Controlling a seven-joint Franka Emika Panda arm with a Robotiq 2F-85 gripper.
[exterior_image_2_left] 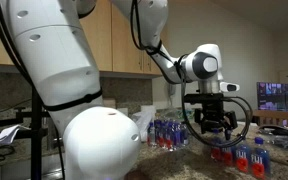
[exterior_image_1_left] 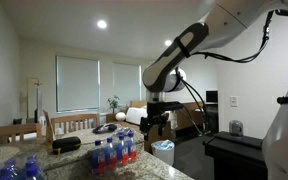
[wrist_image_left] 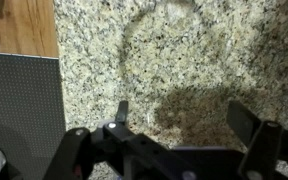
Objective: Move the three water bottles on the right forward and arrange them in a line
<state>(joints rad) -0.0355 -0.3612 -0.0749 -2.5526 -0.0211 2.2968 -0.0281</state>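
Arching over at the elbow, the arm (exterior_image_1_left: 179,52) points its gripper (exterior_image_1_left: 156,122) straight down near the water bottles (exterior_image_1_left: 116,151), jaws spread wide above the granite counter (wrist_image_left: 184,50), grasping nothing

Bare granite counter (wrist_image_left: 184,60) beneath the spread claw (wrist_image_left: 182,115), dark grey panel (wrist_image_left: 19,95) bordering it, bottle cluster (exterior_image_1_left: 114,152) crowding just beside

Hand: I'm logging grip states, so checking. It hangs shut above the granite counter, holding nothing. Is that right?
Not quite: the hand is open, not shut. It hangs above the granite counter, holding nothing. The wrist view shows its fingers spread wide apart with only granite between them.
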